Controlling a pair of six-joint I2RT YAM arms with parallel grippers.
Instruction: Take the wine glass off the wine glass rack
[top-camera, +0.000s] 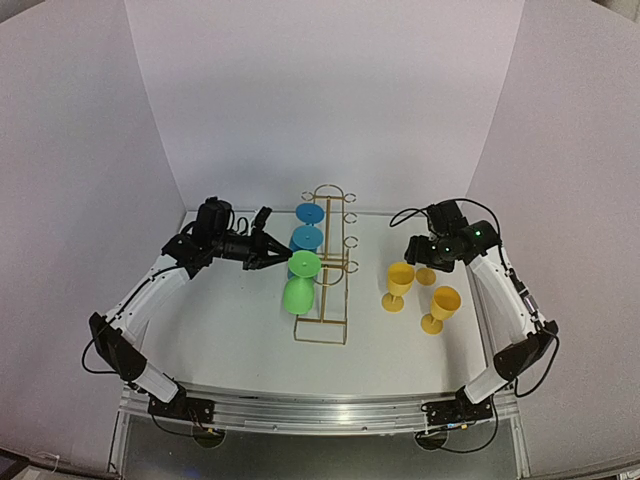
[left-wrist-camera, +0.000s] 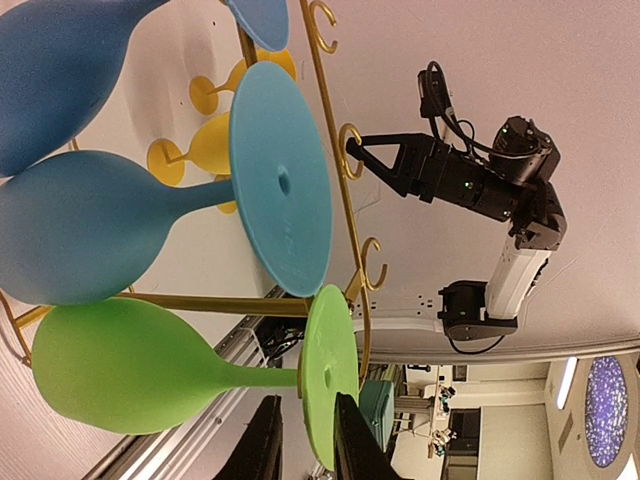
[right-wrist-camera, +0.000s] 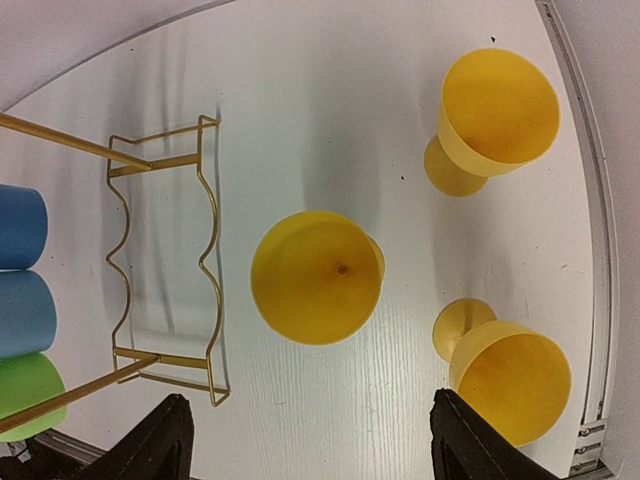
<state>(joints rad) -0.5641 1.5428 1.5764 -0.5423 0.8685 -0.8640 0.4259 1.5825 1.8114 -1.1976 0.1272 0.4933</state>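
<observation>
The gold wire wine glass rack (top-camera: 325, 265) stands mid-table. Two blue glasses (top-camera: 307, 226) and a green wine glass (top-camera: 300, 282) hang upside down on its left side. My left gripper (top-camera: 280, 262) is at the green glass's foot. In the left wrist view the gripper (left-wrist-camera: 305, 450) is narrowly open and straddles the lower rim of the green foot (left-wrist-camera: 328, 350), with a gap showing on the left finger's side. The stem (left-wrist-camera: 255, 378) lies just above the fingers. My right gripper (top-camera: 420, 248) is wide open and empty (right-wrist-camera: 315, 450), hovering over the yellow glasses.
Three yellow glasses stand upright right of the rack (right-wrist-camera: 315, 275), (right-wrist-camera: 495, 110), (right-wrist-camera: 510, 370). The rack's wavy base (right-wrist-camera: 165, 260) rests on the white table. Side hooks (left-wrist-camera: 348, 150) line the rack. White walls enclose the back and sides.
</observation>
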